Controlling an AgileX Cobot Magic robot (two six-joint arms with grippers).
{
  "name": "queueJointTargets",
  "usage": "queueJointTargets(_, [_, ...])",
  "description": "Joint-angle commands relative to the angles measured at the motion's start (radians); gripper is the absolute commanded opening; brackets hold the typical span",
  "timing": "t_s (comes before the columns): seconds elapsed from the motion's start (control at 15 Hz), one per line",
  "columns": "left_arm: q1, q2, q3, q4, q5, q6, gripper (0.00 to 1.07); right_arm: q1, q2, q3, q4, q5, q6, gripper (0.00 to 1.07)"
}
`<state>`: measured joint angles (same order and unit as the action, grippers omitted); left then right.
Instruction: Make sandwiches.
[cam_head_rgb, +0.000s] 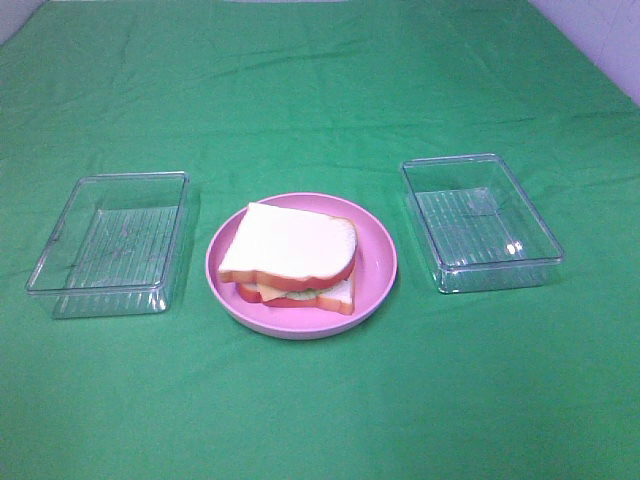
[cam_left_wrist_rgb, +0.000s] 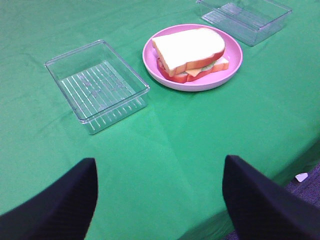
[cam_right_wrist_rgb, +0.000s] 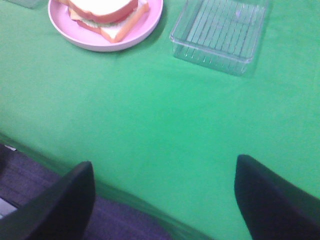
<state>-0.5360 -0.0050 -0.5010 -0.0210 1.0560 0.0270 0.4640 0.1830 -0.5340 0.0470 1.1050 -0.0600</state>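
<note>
An assembled toy sandwich (cam_head_rgb: 290, 262), white bread slices with orange-brown crust enclosing reddish, yellow and green fillings, sits on the round pink plate (cam_head_rgb: 378, 262) at the centre of the green tablecloth (cam_head_rgb: 320, 90). A clear rectangular plastic tray (cam_head_rgb: 60, 262) lies to its left and a second clear tray (cam_head_rgb: 535, 225) to its right; neither holds any ingredient. Judged from this layout, stacking appears complete and little or nothing remains. Neither arm appears in the high view. The left gripper (cam_left_wrist_rgb: 160, 200) and right gripper (cam_right_wrist_rgb: 165, 200) hover over the near table edge, well apart from the plate, fingers spread wide and holding nothing.
</note>
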Motion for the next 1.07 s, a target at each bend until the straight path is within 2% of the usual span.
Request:
queueJointTargets(0.07, [-0.002,-0.020,0.002,-0.009,-0.011,0.002,0.68,-0.004,-0.086,0.027,0.038,-0.040,-0.060,0.72])
queueJointTargets(0.53, [0.012,-0.021,0.002,-0.007,-0.011,0.001,0.68,-0.004,-0.096,0.028,0.034,-0.044,-0.063,0.72])
queueJointTargets(0.73, [0.198,-0.021,0.002,-0.007,-0.011,0.001,0.68,-0.012,-0.096,0.028,0.034,-0.044,-0.063,0.72])
queueJointTargets(0.87, [0.361,-0.021,0.002,-0.007,-0.011,0.001,0.68,-0.124,-0.096,0.028,0.043,-0.044,-0.063,0.72])
queueJointTargets(0.93, [0.390,-0.021,0.002,-0.007,-0.011,0.001,0.68,-0.153,-0.096,0.028,0.043,-0.044,-0.063,0.72])
queueJointTargets(1.07, [0.499,-0.021,0.002,-0.007,-0.011,0.001,0.68,-0.289,-0.096,0.028,0.043,-0.044,-0.063,0.72])
